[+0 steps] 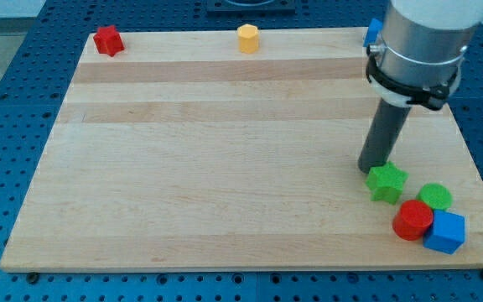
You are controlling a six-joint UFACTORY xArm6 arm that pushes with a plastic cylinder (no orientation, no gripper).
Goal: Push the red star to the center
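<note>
Touching the green star (386, 182), my tip (371, 168) (a bare rod, no claw) sits far right of the red star (107, 40).

Arm end is a wide light-grey, silvery cylinder with a smooth, faintly shaded surface, cut off by the view's top edge. Directly above my tip (371, 169) runs a straight dark-grey, matte rod, round in section and far narrower than the cylinder. A black clamp ring with a thin white band wraps the cylinder's lower rim where the rod starts. No markings legible.
</note>
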